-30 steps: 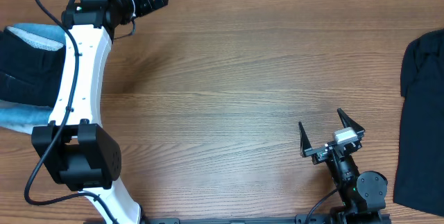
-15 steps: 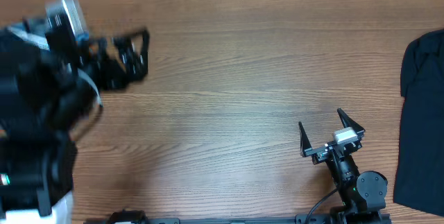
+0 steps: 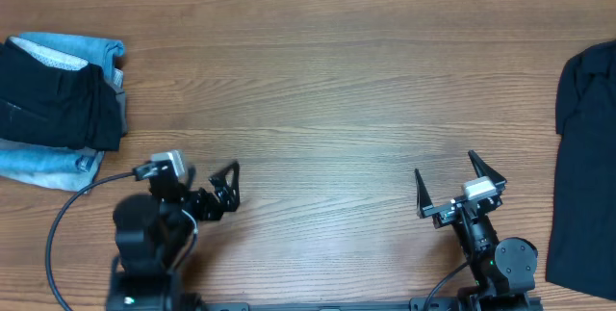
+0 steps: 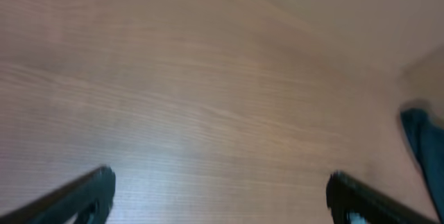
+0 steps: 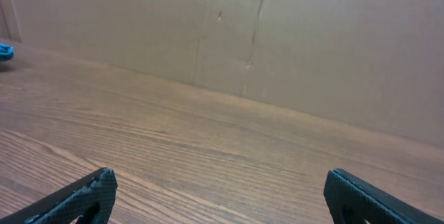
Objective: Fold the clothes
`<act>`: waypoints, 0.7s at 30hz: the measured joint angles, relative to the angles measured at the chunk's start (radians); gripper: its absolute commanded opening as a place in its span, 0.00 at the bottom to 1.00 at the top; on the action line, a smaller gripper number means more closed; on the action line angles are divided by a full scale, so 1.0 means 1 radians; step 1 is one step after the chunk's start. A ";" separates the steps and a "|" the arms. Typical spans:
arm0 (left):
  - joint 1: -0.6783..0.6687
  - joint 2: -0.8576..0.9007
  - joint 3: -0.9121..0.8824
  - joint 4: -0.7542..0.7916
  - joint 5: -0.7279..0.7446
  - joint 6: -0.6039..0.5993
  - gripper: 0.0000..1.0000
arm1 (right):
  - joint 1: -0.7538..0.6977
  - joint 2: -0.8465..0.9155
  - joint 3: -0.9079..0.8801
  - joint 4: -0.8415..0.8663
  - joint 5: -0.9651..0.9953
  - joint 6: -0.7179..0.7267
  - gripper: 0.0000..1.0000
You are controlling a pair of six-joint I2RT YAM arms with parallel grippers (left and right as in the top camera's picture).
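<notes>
A black garment (image 3: 583, 147) lies spread at the table's right edge, partly cut off by the frame. It shows as a blurred dark shape (image 4: 424, 141) in the left wrist view. At the far left a folded black piece (image 3: 48, 109) with a whitish lining rests on light blue clothes (image 3: 43, 167). My left gripper (image 3: 224, 184) is held up at the front left, open and empty (image 4: 220, 179), apart from the pile. My right gripper (image 3: 444, 163) is at the front right, also open with nothing in it (image 5: 220, 179), left of the spread garment.
Bare wooden tabletop (image 3: 327, 90) stretches between the two piles. A cardboard wall (image 5: 277, 37) stands along the table's back edge. A bit of blue cloth (image 5: 5, 50) shows at the left edge of the right wrist view.
My left arm has swung from the back left, above the pile, down to the front left, uncovering the folded stack. The right arm has not moved.
</notes>
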 measured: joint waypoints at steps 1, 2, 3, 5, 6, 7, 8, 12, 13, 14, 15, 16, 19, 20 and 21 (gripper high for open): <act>0.000 -0.048 -0.072 0.088 -0.015 -0.002 1.00 | 0.000 0.000 0.000 0.001 0.000 0.000 1.00; 0.000 -0.069 -0.105 0.118 -0.024 -0.002 1.00 | 0.000 0.000 0.000 0.001 0.000 0.000 1.00; 0.000 -0.088 -0.154 0.208 -0.050 -0.002 1.00 | 0.000 0.000 0.000 0.000 0.000 0.000 1.00; 0.000 -0.127 -0.205 0.288 -0.090 -0.002 1.00 | 0.000 0.000 0.000 0.001 0.000 0.000 1.00; 0.000 -0.140 -0.220 0.306 -0.106 -0.002 1.00 | 0.000 0.000 0.000 0.001 0.000 0.000 1.00; 0.000 -0.153 -0.236 0.325 -0.129 -0.002 1.00 | 0.000 0.000 0.000 0.000 0.000 0.000 1.00; 0.000 -0.167 -0.251 0.333 -0.151 -0.002 1.00 | 0.000 0.000 0.000 0.001 0.000 0.000 1.00; 0.000 -0.222 -0.299 0.339 -0.196 0.000 1.00 | 0.000 0.000 0.000 0.001 0.000 0.000 1.00; 0.000 -0.235 -0.309 0.339 -0.205 0.003 1.00 | 0.000 0.000 0.000 0.001 0.000 0.000 1.00; 0.000 -0.247 -0.317 0.339 -0.213 0.003 1.00 | 0.000 0.000 0.000 0.001 0.000 0.000 1.00; 0.000 -0.261 -0.324 0.338 -0.223 0.007 1.00 | 0.000 0.000 0.000 0.001 0.000 0.000 1.00; 0.000 -0.275 -0.329 0.326 -0.229 0.015 1.00 | 0.000 0.000 0.000 0.001 0.000 0.000 1.00; 0.000 -0.335 -0.334 0.259 -0.240 0.097 1.00 | 0.000 0.000 0.000 0.001 0.000 0.000 1.00; 0.000 -0.357 -0.335 0.227 -0.241 0.121 1.00 | 0.000 0.000 0.000 0.001 0.000 0.000 1.00; 0.000 -0.386 -0.340 0.199 -0.245 0.151 1.00 | 0.000 0.000 0.000 0.000 0.000 0.000 1.00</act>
